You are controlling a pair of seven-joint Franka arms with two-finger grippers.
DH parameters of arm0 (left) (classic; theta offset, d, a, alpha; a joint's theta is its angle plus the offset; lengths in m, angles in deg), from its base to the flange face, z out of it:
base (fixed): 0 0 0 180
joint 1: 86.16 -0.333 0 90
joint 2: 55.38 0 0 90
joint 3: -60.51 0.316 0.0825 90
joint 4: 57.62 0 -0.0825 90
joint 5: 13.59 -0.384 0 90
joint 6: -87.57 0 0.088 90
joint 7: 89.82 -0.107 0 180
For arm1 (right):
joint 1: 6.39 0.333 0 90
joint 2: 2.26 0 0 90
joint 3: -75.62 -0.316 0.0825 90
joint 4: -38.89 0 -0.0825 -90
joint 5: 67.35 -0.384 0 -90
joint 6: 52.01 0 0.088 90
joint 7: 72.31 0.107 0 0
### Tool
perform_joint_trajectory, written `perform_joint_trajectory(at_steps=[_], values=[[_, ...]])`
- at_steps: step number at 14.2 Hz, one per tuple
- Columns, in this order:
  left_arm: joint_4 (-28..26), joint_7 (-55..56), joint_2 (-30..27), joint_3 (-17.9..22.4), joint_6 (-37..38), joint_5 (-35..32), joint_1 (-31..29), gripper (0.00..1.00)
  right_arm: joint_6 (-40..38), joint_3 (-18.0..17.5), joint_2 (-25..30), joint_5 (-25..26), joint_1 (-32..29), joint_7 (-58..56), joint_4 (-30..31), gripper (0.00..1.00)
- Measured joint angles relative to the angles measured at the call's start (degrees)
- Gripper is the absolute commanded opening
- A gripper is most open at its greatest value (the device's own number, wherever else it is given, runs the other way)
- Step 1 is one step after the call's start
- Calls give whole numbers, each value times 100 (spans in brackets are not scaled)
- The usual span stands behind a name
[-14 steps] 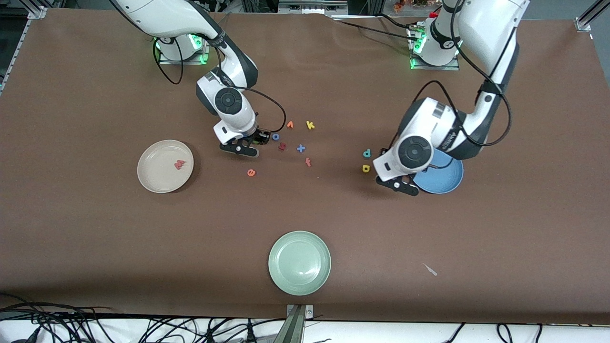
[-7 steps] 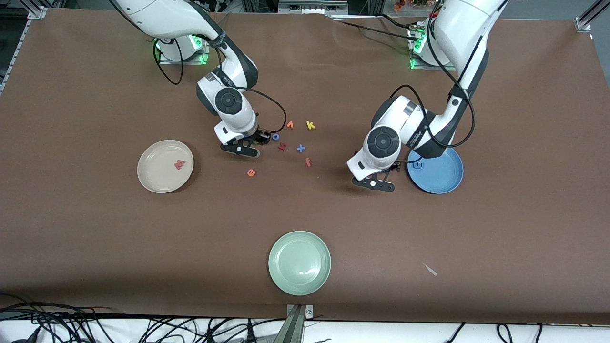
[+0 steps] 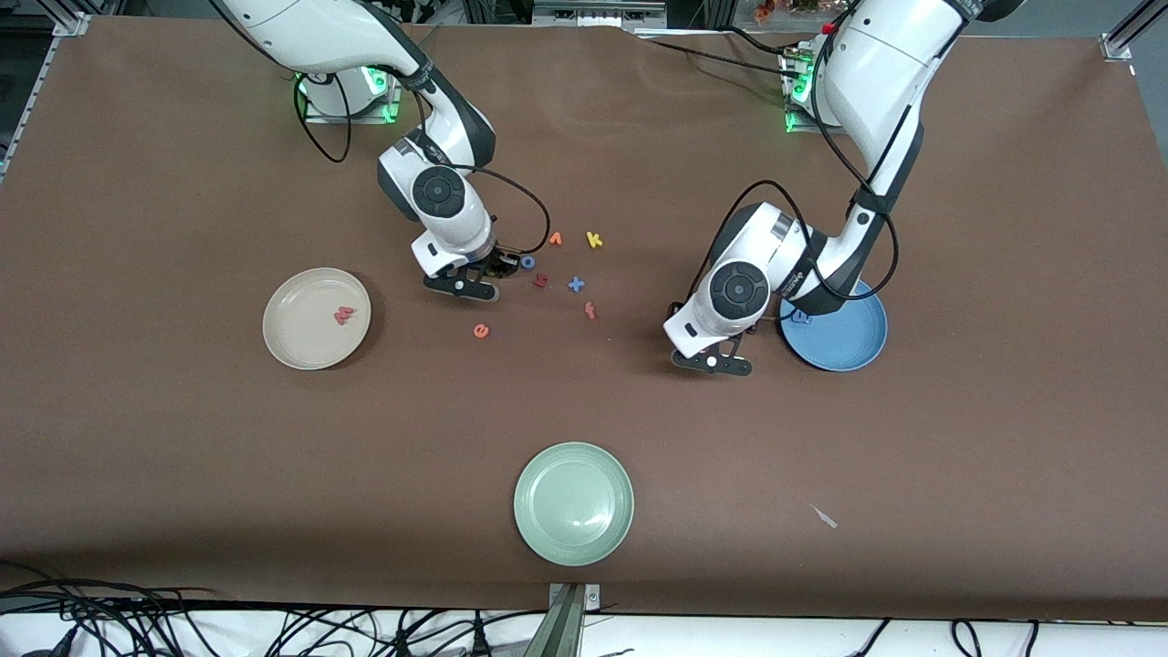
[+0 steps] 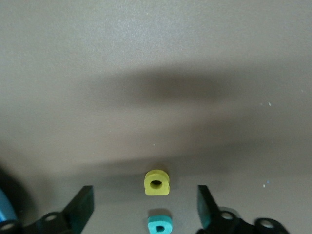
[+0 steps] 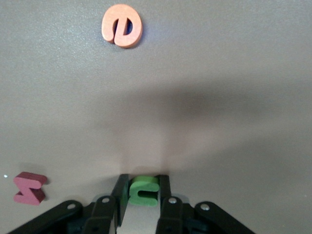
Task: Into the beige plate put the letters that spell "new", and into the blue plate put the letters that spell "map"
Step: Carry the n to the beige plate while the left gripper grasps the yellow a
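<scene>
Right pincer (image 5: 143, 192) clamps the green n (image 5: 144, 191), its opening sideways.

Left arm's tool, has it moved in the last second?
Yes. The left tool has moved off the blue plate toward the right arm's end, and now straddles the yellow a.

I see the green n (image 5: 144, 190) pinched upright between black fingers. The orange e (image 3: 481, 330) lies flat on the table, the pink-red w (image 3: 343, 315) in the beige plate (image 3: 294, 342). The m (image 3: 801, 317) lies in the blue plate (image 3: 853, 342); yellow a (image 4: 156, 182) and teal p (image 4: 160, 225) lie together.
</scene>
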Motion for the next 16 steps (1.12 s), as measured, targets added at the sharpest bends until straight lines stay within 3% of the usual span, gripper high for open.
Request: perform_joint_trajectory(at_steps=[4, 6, 10, 13, 16], values=[[-9, 361, 156, -4, -211, 0, 102, 80, -37, -1, 0, 8, -3, -96, -17, 21], [-12, 467, 203, -9, -251, 0, 140, 70, -374, 10, -10, 15, -13, -265, -166, 21], [-80, 544, 214, -10, -245, 0, 209, 63, -1238, 181, 16, 38, -27, -920, -640, 21], [-104, 544, 210, -7, -240, 0, 209, 43, -1692, 595, 134, 46, -43, -1972, -756, 21], [-104, 544, 197, -13, -239, 0, 208, 6, -1886, 1122, 310, 49, -55, -3232, -758, 21]])
